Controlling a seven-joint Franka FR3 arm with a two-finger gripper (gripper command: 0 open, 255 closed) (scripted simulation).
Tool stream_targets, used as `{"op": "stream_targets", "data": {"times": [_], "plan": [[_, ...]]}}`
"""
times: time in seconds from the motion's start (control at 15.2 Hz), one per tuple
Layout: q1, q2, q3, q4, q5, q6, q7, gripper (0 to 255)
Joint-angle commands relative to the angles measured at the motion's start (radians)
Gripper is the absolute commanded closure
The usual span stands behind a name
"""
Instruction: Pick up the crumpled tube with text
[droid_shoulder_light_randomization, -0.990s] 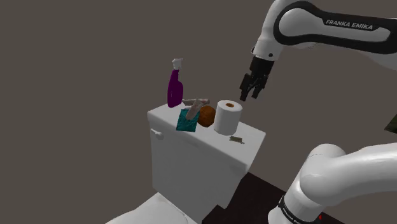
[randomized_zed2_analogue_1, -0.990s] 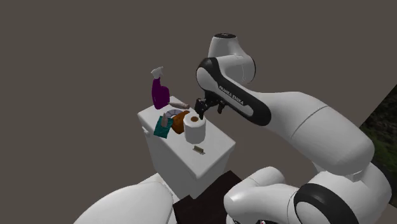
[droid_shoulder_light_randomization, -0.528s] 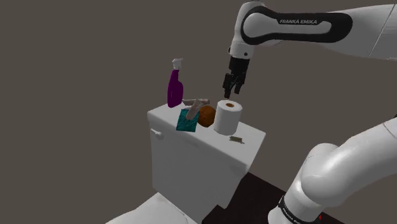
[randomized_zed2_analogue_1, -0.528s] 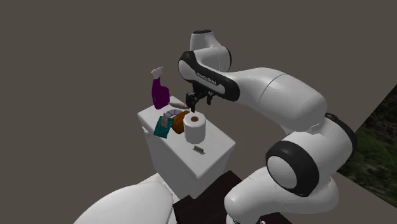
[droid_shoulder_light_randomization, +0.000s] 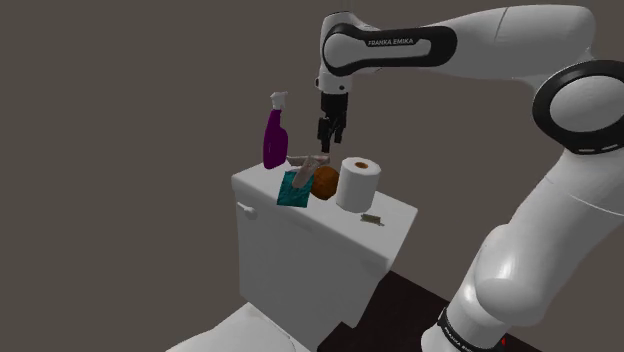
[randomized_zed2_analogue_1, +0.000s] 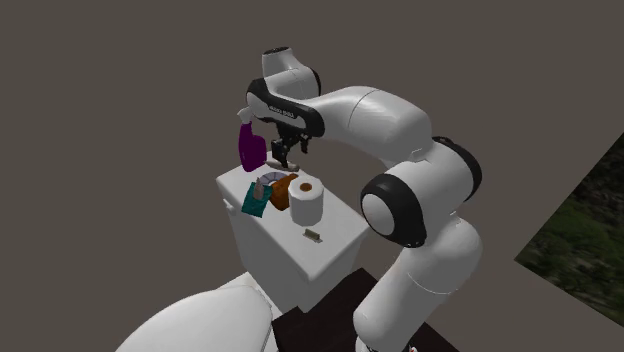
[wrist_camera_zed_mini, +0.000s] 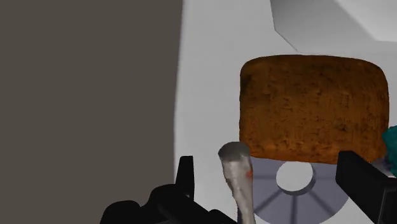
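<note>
The gripper (droid_shoulder_light_randomization: 328, 146) hovers with fingers spread just above the crumpled tube (wrist_camera_zed_mini: 236, 175) at the toilet tank's (droid_shoulder_light_randomization: 300, 230) far side, so the grasp and the lift are not yet done.

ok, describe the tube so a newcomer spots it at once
On the white toilet tank lid, look behind the teal box and brown lump, just right of the purple spray bottle in the shoulder view. The tube lies there below the hand: the one thin, grey, wrinkled thing.
</note>
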Motion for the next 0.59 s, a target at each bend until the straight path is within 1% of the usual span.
{"op": "stream_targets", "data": {"times": [0.0, 0.26, 0.53], "plan": [[0.009, 0.095, 0.008, 0.083, -0.017, -0.006, -0.032, 0], [0.029, 0.276, 0.028, 0.269, -0.054, -0.045, -0.088, 0], [0.029, 0.274, 0.028, 0.212, -0.054, 0.009, -0.082, 0]]}}
